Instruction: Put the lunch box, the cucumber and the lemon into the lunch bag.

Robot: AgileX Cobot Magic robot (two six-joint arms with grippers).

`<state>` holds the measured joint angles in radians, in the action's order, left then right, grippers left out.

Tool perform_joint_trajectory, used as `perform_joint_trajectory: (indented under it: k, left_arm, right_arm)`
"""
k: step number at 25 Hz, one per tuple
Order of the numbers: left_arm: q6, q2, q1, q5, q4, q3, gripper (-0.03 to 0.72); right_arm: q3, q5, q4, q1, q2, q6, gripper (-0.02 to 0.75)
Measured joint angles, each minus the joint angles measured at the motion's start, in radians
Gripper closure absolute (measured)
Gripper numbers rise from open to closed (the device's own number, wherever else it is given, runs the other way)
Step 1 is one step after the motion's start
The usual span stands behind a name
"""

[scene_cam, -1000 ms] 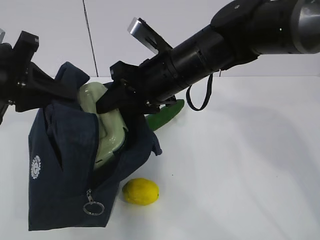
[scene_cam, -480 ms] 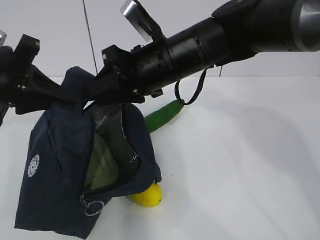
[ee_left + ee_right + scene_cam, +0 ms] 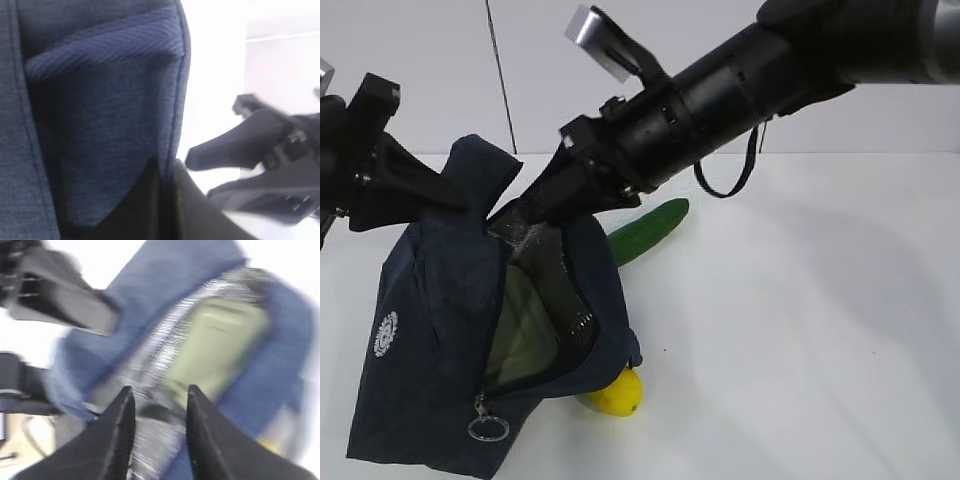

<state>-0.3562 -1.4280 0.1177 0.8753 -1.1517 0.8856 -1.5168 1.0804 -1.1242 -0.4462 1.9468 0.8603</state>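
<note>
- Dark navy fabric lunch bag [image 3: 430,340] with silver foil lining stands on the white bench [image 3: 820,330], its mouth gaping and its upper edge drawn up to the left.
- Left gripper [image 3: 445,185]: jaws clenched on the bag's upper fabric edge, as the left wrist view shows the navy cloth [image 3: 100,125] pinched between them.
- Pale sage-green lidded lunch box [image 3: 525,330] sits inside the bag, visible through the opening; the right wrist view shows its lid [image 3: 220,345] against the foil.
- Right gripper [image 3: 525,225]: at the bag's mouth, jaws parted and released, nothing between them in the right wrist view.
- Smooth dark green cucumber [image 3: 650,228] lies on the bench just behind the bag, outside it.
- Small bright yellow lemon [image 3: 615,393] rests on the bench at the bag's lower right corner, partly under the fabric.
- Metal ring pull [image 3: 487,428] hangs at the bag's front lower edge.
</note>
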Motion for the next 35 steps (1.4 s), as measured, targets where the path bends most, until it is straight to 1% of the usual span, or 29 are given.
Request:
perform_joint_trajectory:
  k: [4,8,16,20,23,26,28,31,35]
  left_arm:
    - [-0.006,0.000,0.000,0.000,0.002,0.000,0.694]
    - [-0.013,0.000,0.000,-0.004,0.002,0.000,0.694]
    - [-0.015,0.000,0.000,-0.008,0.002,0.000,0.694]
    - [-0.016,0.000,0.000,-0.008,0.002,0.000,0.694]
    - [-0.016,0.000,0.000,-0.008,0.002,0.000,0.694]
    - [-0.026,0.000,0.000,-0.008,0.002,0.000,0.694]
    - [-0.044,0.000,0.000,-0.006,-0.005,0.000,0.695]
    - [-0.062,0.000,0.000,-0.002,-0.009,0.000,0.694]
    - [-0.078,0.000,0.000,0.004,-0.011,0.000,0.695]
  right_arm:
    - [-0.078,0.091,0.060,0.072,0.000,-0.035,0.463]
    - [-0.119,0.116,0.182,0.121,-0.001,-0.093,0.464]
    - [-0.122,0.133,0.415,0.128,-0.001,-0.115,0.464]
    - [-0.122,0.135,0.490,0.128,-0.001,-0.119,0.459]
    - [-0.122,0.135,0.521,0.130,-0.001,-0.119,0.410]
    - [-0.122,0.131,0.541,0.130,-0.001,-0.119,0.316]
    - [-0.122,0.121,0.550,0.130,-0.001,-0.119,0.272]
    - [-0.122,0.082,0.596,0.130,-0.001,-0.114,0.248]
    - [-0.122,-0.037,0.700,0.130,-0.001,-0.039,0.243]
